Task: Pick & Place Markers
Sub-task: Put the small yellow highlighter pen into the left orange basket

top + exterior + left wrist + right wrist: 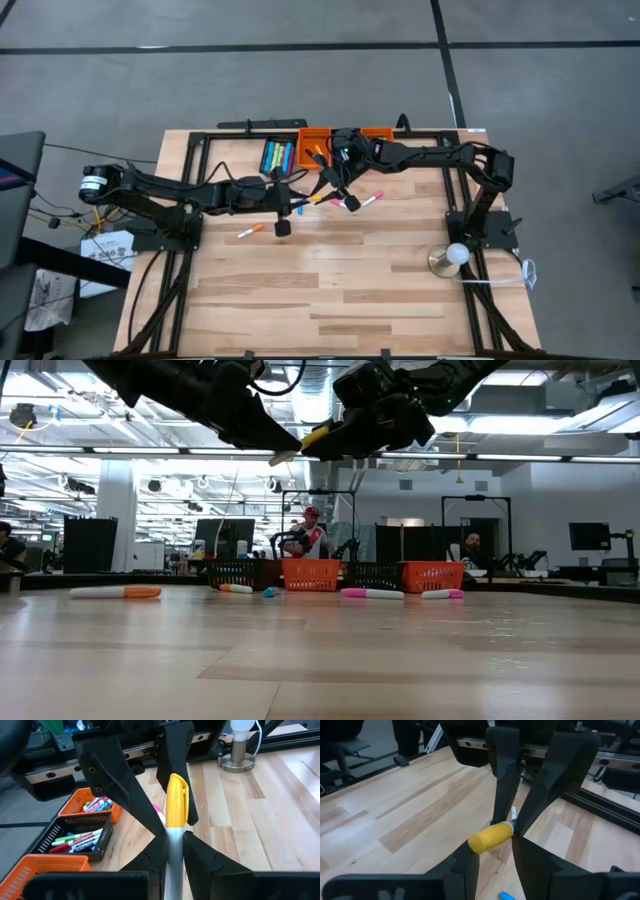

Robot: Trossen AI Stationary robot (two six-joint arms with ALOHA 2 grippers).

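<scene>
Left gripper (172,862): clamped on the yellow-capped marker (176,807), above the table (380,290).
Right gripper (492,852): just opened around that marker's cap.

Even overhead illumination from ceiling strip lights (150,450), which glare white in the low view; the table (350,290) is evenly lit, with soft, short shadows beneath the arms. An unlit lamp bulb (243,729) looks white in the left wrist view. Near foreground fingers in both wrist views appear blurred, and the low view's distant room is soft.
</scene>
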